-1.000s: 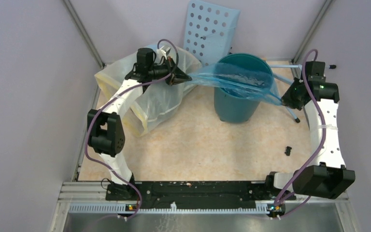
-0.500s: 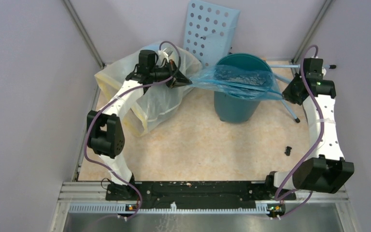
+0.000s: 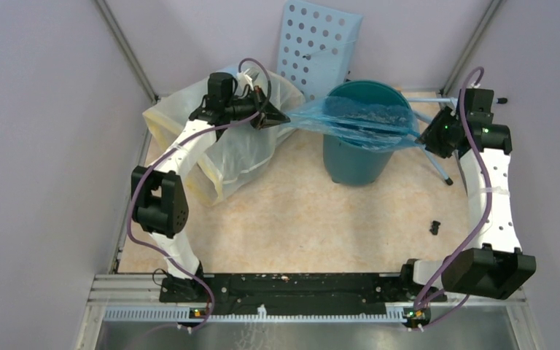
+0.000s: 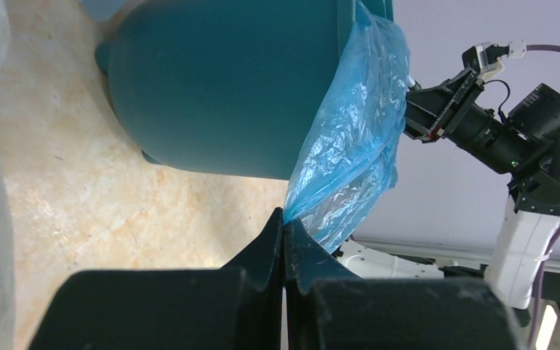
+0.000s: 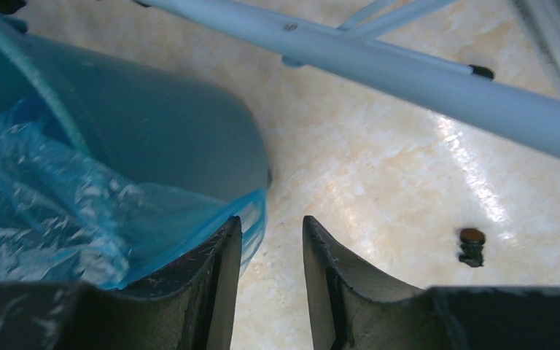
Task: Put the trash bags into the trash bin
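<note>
The light-blue trash bag [image 3: 357, 120] is stretched flat across the mouth of the dark-teal trash bin [image 3: 354, 164]. My left gripper [image 3: 283, 118] is shut on the bag's left corner, to the left of the bin. The left wrist view shows the jaws pinched on the bag [image 4: 354, 146] beside the bin [image 4: 226, 87]. My right gripper [image 3: 426, 137] is at the bin's right side. In the right wrist view it [image 5: 271, 226] is open with the bag's edge and floor between the jaws. The bag's edge [image 5: 58, 219] lies against one finger [image 5: 219, 255].
A large whitish bag [image 3: 240, 153] lies under my left arm. A pale-blue perforated panel [image 3: 317, 44] leans at the back wall. Light-blue tubes [image 5: 408, 69] lie on the floor behind the bin. A small black piece [image 3: 435, 227] lies on the floor by the right arm.
My right gripper has moved slightly in toward the bin's rim and is opening. My left gripper has stayed put, still pinching the bag.
</note>
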Controlling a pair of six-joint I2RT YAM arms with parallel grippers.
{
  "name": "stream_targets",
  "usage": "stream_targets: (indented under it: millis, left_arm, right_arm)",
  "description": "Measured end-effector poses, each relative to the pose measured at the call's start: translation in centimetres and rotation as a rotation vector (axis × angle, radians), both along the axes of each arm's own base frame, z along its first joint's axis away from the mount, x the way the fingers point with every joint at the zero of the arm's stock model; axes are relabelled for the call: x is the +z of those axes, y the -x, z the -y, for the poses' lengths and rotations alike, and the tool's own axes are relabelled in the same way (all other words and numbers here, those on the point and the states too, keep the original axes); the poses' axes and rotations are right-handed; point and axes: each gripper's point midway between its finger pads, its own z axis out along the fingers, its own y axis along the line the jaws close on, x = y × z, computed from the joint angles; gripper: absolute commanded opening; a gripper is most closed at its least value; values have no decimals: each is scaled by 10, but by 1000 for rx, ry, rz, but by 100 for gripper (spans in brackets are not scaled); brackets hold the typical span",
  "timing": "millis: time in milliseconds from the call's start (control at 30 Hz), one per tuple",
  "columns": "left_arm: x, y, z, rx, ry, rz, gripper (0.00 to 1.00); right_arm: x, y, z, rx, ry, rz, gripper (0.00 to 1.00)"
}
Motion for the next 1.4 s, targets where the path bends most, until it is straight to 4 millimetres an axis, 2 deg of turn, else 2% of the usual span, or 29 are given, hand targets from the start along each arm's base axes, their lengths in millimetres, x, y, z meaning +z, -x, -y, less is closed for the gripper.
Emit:
stream_targets:
  millis: [133, 300, 433, 567, 633, 900, 1067, 1200, 1300, 1333, 1400]
  left_arm:
    - [-3, 10, 8, -22, 17, -37, 0]
    - [1, 27, 17, -64, 31, -54, 0]
    - [8, 35, 17, -83, 33, -47, 0]
    - [8, 41, 15, -95, 25, -50, 0]
    - [6, 43, 14, -101, 19, -56, 0]
    - [-5, 51, 11, -122, -24, -80, 0]
    - [1, 49, 7, -119, -73, -38, 0]
    - [3, 48, 5, -120, -104, 1, 0]
    - [-7, 45, 3, -116, -135, -3, 0]
    - [-10, 43, 3, -113, -142, -9, 0]
    - [-18, 38, 4, -104, -156, -20, 0]
  right_arm:
    - [11, 17, -17, 29, -78, 14, 44]
    - [19, 32, -33, 52, -153, 25, 47]
    - [21, 37, -39, 51, -188, 20, 62]
    - [26, 38, -46, 61, -231, 19, 62]
    - [32, 35, -52, 72, -263, 29, 59]
    - [35, 35, -65, 92, -349, 19, 0]
    - [21, 47, -70, 102, -363, -10, 0]
    - [-7, 58, -73, 106, -379, -81, 0]
    - [-29, 63, -71, 96, -375, -130, 0]
    - [-33, 63, -70, 91, -370, -137, 3]
    - [-34, 59, -67, 87, -353, -128, 19]
